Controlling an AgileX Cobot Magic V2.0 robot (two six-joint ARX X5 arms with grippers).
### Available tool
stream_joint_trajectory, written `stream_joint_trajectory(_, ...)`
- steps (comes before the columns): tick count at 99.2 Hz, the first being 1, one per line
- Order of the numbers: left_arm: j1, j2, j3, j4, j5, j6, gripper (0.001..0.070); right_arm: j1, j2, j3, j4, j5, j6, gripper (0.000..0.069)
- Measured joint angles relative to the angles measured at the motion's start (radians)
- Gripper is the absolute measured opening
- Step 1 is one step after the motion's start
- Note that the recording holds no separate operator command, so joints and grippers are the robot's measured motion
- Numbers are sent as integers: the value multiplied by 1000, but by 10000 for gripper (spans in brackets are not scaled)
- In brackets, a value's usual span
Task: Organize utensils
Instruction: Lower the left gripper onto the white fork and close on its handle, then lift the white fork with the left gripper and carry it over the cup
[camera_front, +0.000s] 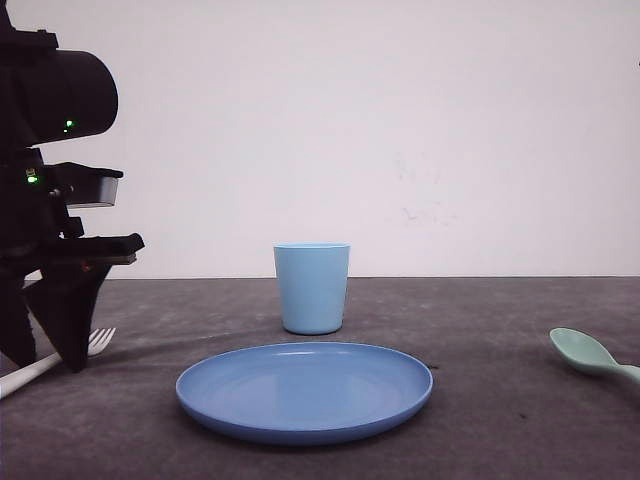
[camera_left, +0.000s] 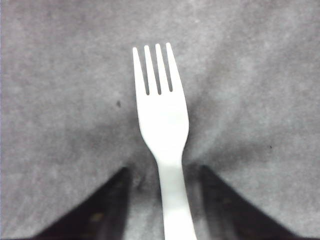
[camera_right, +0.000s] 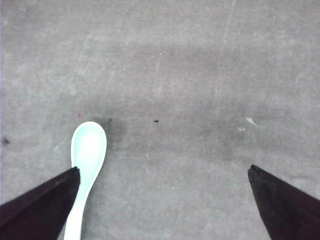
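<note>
Left pincer (camera_left: 162, 205) open, fingers straddling handle of small white plastic fork (camera_left: 161, 125). Right pincer (camera_right: 162, 200) spread wide; mint-green plastic spoon (camera_right: 86, 165) beside one finger.

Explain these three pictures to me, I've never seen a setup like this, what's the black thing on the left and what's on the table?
It is a two-armed robot tidying utensils. The front view looks over the table: a cup stands behind a plate. The black shape is the left gripper, lowered over a fork. The other two pictures come from cameras on each wrist. In the left wrist view, the dark fingers straddle the fork's handle but are not closed on it. In the right wrist view, the right gripper is wide open, with a spoon beside one finger. Nothing is held yet.
</note>
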Motion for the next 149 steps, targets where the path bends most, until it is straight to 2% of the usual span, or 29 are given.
stream_joint_trajectory(21, -2, 0, 0, 2, 0, 3, 47, 0, 0, 0, 0, 0, 0, 680)
stream_joint_trajectory(48, -2, -13, 1, 27, -4, 3, 43, 0, 0, 0, 0, 0, 0, 680)
stream_joint_trajectory(69, -1, -129, 79, 52, -5, 3, 43, 0, 0, 0, 0, 0, 0, 680)
stream_joint_trajectory(83, -3, -201, 138, 129, 15, 3, 43, 0, 0, 0, 0, 0, 0, 680)
stream_joint_trajectory(105, -49, -225, 161, 423, 136, 3, 43, 0, 0, 0, 0, 0, 0, 680)
stream_joint_trajectory(125, -104, -157, 161, 727, 154, 3, 43, 0, 0, 0, 0, 0, 0, 680)
stream_joint_trajectory(149, -142, 23, 161, 1027, 155, 3, 43, 0, 0, 0, 0, 0, 0, 680)
